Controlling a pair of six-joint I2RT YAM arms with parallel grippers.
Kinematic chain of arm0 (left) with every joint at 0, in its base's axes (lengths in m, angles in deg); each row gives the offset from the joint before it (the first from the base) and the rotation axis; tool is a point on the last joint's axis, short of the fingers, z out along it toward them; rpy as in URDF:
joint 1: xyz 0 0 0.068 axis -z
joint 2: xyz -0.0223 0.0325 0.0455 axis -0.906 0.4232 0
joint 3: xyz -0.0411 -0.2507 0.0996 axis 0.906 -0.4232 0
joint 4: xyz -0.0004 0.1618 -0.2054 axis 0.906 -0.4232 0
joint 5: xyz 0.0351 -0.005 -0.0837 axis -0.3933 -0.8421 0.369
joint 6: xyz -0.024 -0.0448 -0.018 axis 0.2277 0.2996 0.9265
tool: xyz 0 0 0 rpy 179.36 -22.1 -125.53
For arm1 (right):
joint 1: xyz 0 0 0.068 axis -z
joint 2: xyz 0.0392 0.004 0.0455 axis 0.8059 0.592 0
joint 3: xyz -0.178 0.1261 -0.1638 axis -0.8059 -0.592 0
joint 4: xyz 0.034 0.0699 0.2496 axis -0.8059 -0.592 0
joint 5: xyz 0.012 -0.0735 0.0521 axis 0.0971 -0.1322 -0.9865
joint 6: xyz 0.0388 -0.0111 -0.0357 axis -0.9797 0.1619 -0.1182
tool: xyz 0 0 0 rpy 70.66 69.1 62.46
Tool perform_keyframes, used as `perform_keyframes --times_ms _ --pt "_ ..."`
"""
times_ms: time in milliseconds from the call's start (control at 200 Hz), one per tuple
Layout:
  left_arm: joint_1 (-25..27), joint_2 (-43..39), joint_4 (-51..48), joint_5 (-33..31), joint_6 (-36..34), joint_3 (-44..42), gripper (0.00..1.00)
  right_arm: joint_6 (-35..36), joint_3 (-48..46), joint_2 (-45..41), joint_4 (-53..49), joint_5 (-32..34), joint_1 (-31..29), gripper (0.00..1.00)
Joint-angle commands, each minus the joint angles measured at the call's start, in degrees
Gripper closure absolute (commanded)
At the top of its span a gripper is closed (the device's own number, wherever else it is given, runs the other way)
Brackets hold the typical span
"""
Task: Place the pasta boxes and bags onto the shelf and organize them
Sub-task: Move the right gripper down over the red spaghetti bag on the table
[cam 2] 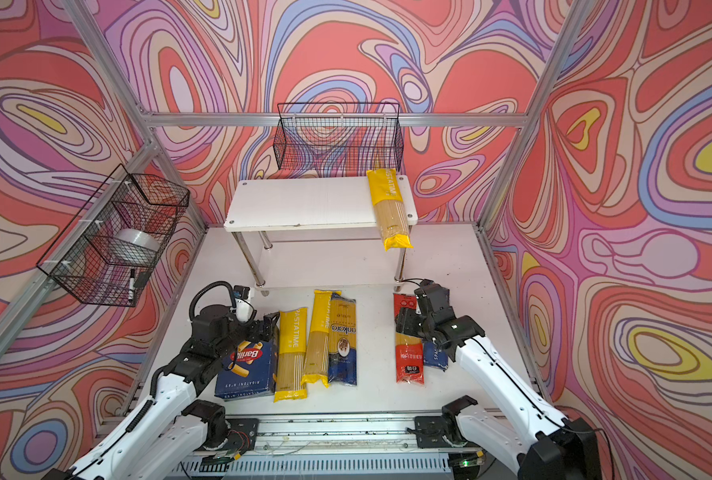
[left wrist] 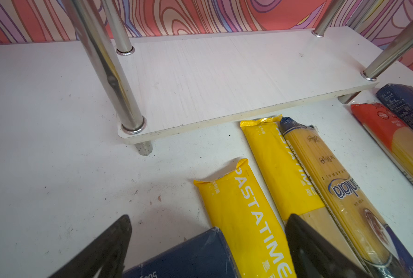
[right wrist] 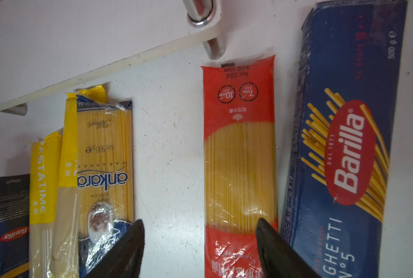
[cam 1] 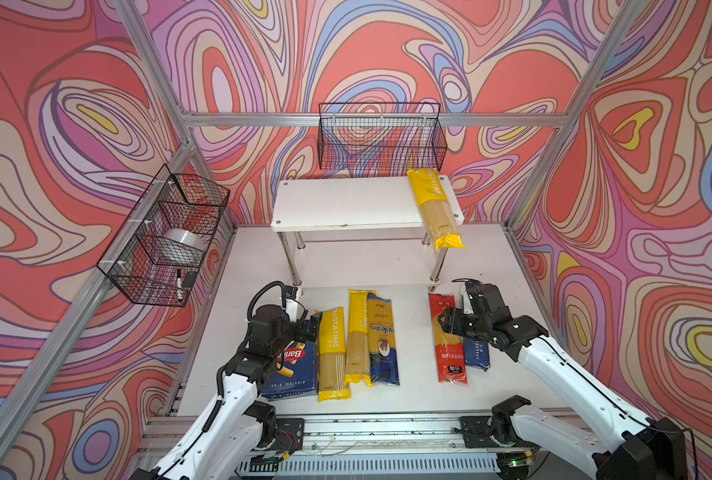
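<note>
Right wrist view: right end effector (right wrist: pixel 199 222) stands partly open above the red bag (right wrist: pixel 239 156), gripping nothing.

Swirled pink-red walls (cam 1: pixel 55 124) — white shelf (cam 1: pixel 346 201), yellow bags (cam 1: pixel 429 195), red bag (cam 1: pixel 450 357), dark blue boxes (cam 1: pixel 300 374).

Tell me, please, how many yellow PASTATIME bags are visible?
3. One yellow bag lies on the shelf top, overhanging its front; two on the table: one beside the rigatoni box, one against the blue bag.
</note>
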Motion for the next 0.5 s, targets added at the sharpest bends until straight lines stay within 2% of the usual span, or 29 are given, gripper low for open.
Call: perform_keyframes --times_ms 0,210,496 --pt "-0.01 -0.58 -1.39 0.12 -0.42 0.04 0.00 -2.44 -1.22 1.10 2.50 4.81 0.23 0.25" --pt "0.02 -0.50 -1.32 -0.26 -0.26 0.04 0.00 -3.78 -4.67 2.38 9.08 3.05 0.23 0.23" --pt "-0.01 -0.70 -1.41 0.64 -0.63 -0.04 0.00 -4.65 -5.35 7.92 6.72 4.09 0.23 0.22"
